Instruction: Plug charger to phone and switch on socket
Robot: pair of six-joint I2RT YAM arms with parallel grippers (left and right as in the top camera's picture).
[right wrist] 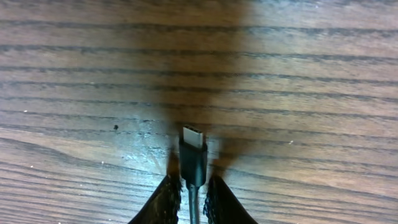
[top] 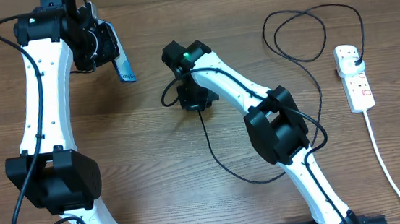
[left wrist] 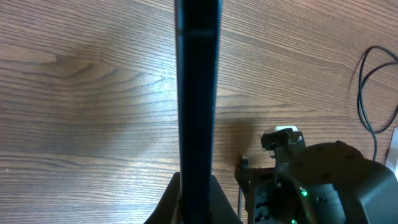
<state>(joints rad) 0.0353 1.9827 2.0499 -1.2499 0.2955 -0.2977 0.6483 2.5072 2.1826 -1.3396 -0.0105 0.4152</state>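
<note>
My left gripper (top: 104,49) at the top left is shut on the phone (top: 123,68), whose light blue screen sticks out to the lower right. In the left wrist view the phone (left wrist: 198,93) shows edge-on as a dark upright bar between my fingers (left wrist: 198,208). My right gripper (top: 193,100) near the table's middle is closing on the charger's connector end. In the right wrist view the connector tip (right wrist: 193,148) sticks out past the fingertips (right wrist: 193,198), just above the wood. The black cable (top: 223,169) loops to its plug (top: 356,60) in the white socket (top: 357,87) at the right.
The socket's white cord (top: 386,168) runs down towards the front right edge. The black cable makes a big loop (top: 302,34) at the back right. The right arm's wrist (left wrist: 317,180) shows in the left wrist view, close to the phone's right side.
</note>
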